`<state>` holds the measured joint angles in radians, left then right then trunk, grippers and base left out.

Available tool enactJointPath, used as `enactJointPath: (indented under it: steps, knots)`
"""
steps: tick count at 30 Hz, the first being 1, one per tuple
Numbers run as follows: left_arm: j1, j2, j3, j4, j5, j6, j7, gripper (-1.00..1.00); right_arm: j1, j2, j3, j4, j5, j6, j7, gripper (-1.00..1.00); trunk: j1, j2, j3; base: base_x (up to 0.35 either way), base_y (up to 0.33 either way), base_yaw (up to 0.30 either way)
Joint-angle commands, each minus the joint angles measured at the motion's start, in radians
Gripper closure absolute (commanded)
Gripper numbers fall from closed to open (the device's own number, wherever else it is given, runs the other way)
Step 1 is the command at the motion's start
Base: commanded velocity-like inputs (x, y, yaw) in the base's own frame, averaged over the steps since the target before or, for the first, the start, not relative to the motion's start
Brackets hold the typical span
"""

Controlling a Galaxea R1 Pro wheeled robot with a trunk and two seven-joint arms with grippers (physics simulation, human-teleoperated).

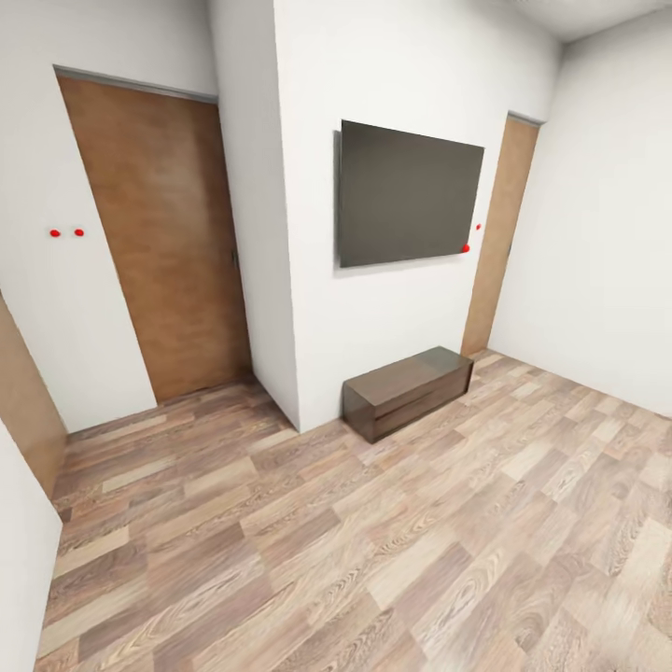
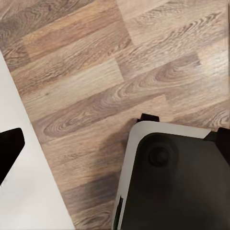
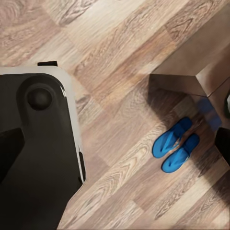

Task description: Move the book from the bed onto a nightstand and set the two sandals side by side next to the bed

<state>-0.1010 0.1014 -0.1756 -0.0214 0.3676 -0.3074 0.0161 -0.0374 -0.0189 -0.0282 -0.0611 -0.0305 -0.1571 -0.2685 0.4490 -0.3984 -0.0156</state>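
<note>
Mostly transit scene: head view has a wall TV [image 1: 409,193], low dark cabinet [image 1: 408,391] under it, two wood doors [image 1: 168,233], plank floor [image 1: 327,551]. Right wrist view shows two sandals [image 3: 176,144] close side by side on the floor, beside a glossy brown furniture corner [image 3: 201,72], well apart from the robot base [image 3: 38,153]. Jaw state on both arms: cannot tell. Book and bed aren't seen.

Wood plank floor [image 3: 120,57], two blue sandals [image 3: 175,145] close together, low cabinet [image 1: 408,390]
</note>
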Motion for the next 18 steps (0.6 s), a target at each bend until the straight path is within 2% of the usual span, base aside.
enactJointPath:
  steps: [1, 9, 18]
  knots:
    - [0.000, 0.000, -0.009, 0.000, 0.007, -0.002, 0.002, -1.00, -0.001, 0.000, -0.002, 0.001, -0.003, -0.005, 0.000, -1.00, 0.001, -0.002, -0.002, 0.261, 0.131, -0.295]
    - [0.000, 0.000, -0.009, 0.000, 0.007, -0.002, 0.002, -1.00, -0.001, 0.001, -0.002, 0.001, -0.003, -0.005, 0.000, -1.00, 0.001, -0.002, -0.002, 0.267, 0.105, -0.295]
    - [0.000, 0.000, -0.009, 0.000, 0.007, -0.003, 0.003, -1.00, -0.001, 0.001, -0.002, 0.001, -0.003, -0.005, 0.000, -1.00, 0.001, -0.002, 0.001, 0.243, 0.039, -0.293]
